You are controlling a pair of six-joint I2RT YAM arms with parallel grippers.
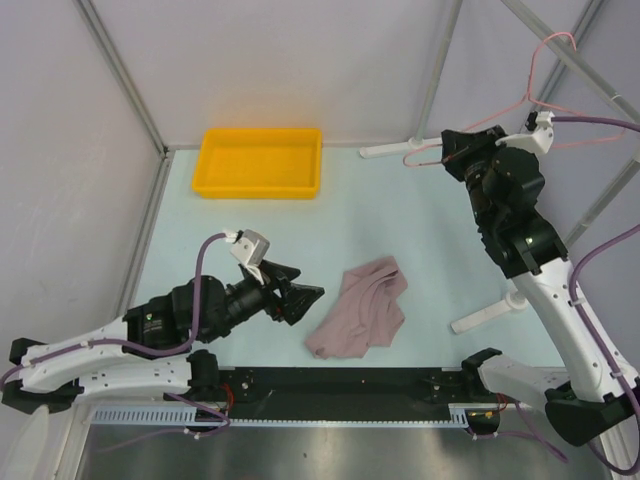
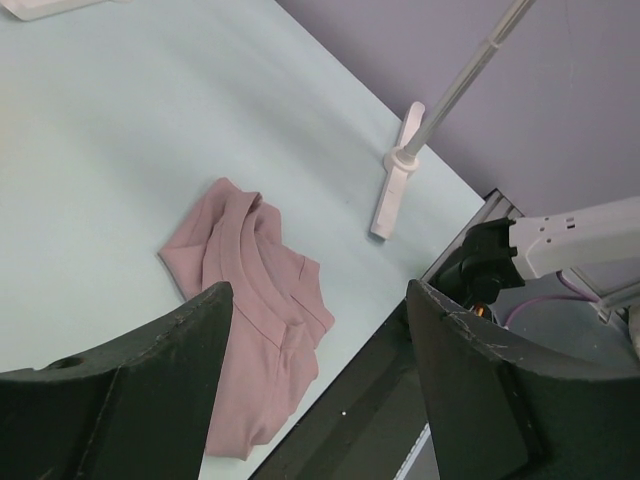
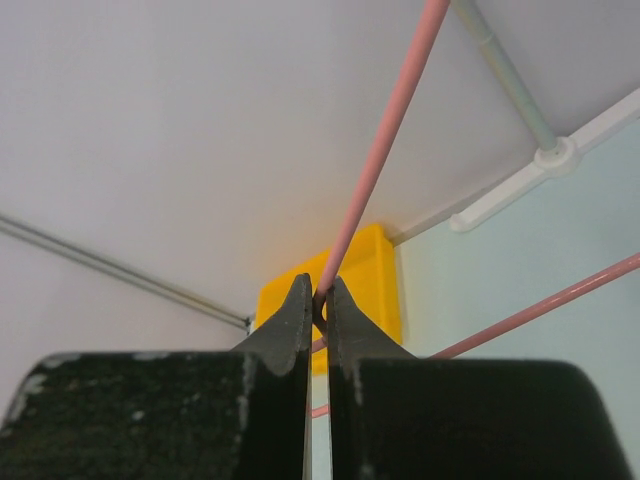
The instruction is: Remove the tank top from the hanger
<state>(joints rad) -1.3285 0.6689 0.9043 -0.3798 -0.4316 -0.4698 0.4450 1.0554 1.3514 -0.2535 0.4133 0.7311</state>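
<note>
The pink-mauve tank top (image 1: pixel 362 307) lies crumpled on the table, off the hanger; it also shows in the left wrist view (image 2: pixel 250 310). The thin pink wire hanger (image 1: pixel 520 95) hangs bare at the far right, hook up on the rack pole. My right gripper (image 1: pixel 447 150) is shut on the hanger's wire (image 3: pixel 375 150), fingertips pinching it (image 3: pixel 318 300). My left gripper (image 1: pixel 305 298) is open and empty, just left of the tank top and well above the table.
A yellow tray (image 1: pixel 259 162) sits at the back of the table. White rack feet (image 1: pixel 485 312) and grey poles (image 1: pixel 580 70) stand on the right; one foot shows in the left wrist view (image 2: pixel 397 185). The black front rail (image 1: pixel 340 385) borders the near edge.
</note>
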